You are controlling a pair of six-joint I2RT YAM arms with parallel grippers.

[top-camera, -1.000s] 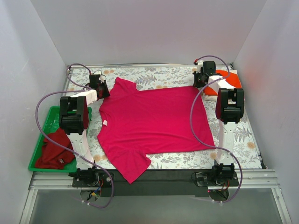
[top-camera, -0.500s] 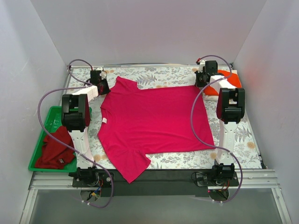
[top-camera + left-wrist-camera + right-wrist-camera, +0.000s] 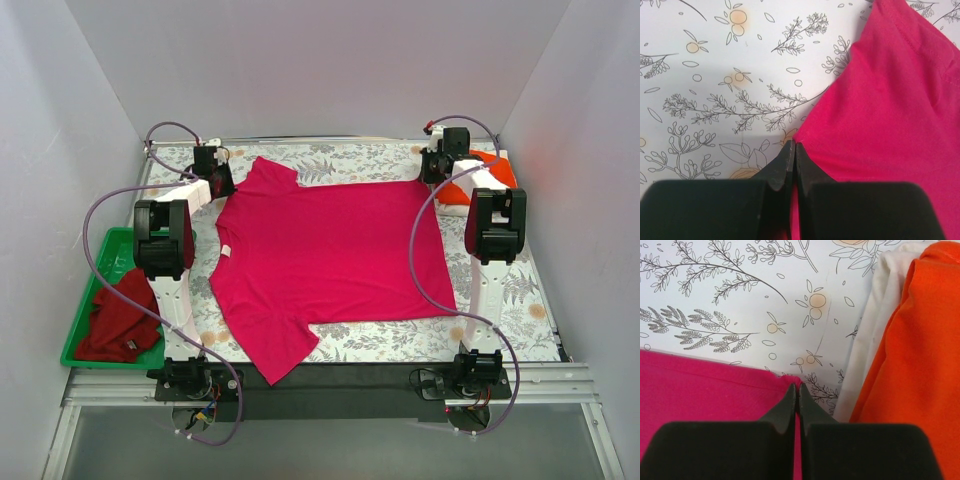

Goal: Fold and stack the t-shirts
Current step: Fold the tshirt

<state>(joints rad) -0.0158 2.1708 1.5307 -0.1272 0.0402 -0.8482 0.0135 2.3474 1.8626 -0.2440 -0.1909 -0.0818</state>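
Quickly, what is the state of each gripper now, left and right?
Left gripper: closed on the magenta t-shirt edge.
Right gripper: closed on the same shirt's corner.

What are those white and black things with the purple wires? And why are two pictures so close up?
Those are two robot arms. One picture looks down from above. The other two come from little cameras on the arms' wrists, so you see their black pinching fingers close up. A pink t-shirt lies flat on the flowery table. The left gripper and the right gripper are each shut on its far edge. A dark red shirt lies in a green tray. An orange shirt and a white shirt lie together beside the right gripper.
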